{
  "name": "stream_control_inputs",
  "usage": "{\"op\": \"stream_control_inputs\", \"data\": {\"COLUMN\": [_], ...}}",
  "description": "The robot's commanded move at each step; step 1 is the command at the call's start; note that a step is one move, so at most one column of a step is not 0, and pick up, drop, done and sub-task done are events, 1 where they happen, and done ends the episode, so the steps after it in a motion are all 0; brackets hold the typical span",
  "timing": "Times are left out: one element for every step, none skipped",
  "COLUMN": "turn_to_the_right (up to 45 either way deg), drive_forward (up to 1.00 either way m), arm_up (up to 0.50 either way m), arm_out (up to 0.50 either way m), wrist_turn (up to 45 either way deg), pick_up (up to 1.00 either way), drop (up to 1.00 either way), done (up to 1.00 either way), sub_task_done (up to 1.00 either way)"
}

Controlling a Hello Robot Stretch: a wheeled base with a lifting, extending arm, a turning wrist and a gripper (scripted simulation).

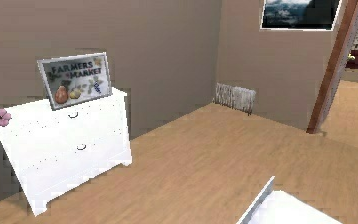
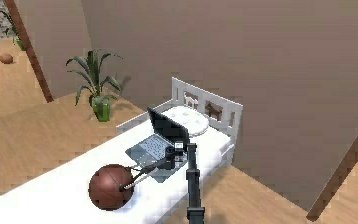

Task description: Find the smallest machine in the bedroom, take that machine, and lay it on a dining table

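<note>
Lying open on the white bed [image 2: 62, 188], the laptop [image 2: 157, 143] sits close to the gripper [image 2: 142, 176], whose fingers point toward a brown ball [image 2: 111, 188] on the mattress; I cannot tell whether the gripper holds anything.

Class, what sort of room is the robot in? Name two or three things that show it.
Most likely a bedroom: a white bed with a headboard and a pillow, and a white dresser against the wall.
</note>
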Motion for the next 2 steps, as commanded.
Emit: {"op": "stream_control_inputs", "data": {"turn_to_the_right": [0.0, 0.0], "drive_forward": [0.0, 0.0], "arm_up": [0.0, 0.0], "arm_out": [0.0, 0.0], "wrist_turn": [45.0, 21.0], "pick_up": [0.0, 0.0], "drop": [0.0, 0.0], "done": [0.0, 0.0], "sub_task_done": [0.0, 0.0]}}
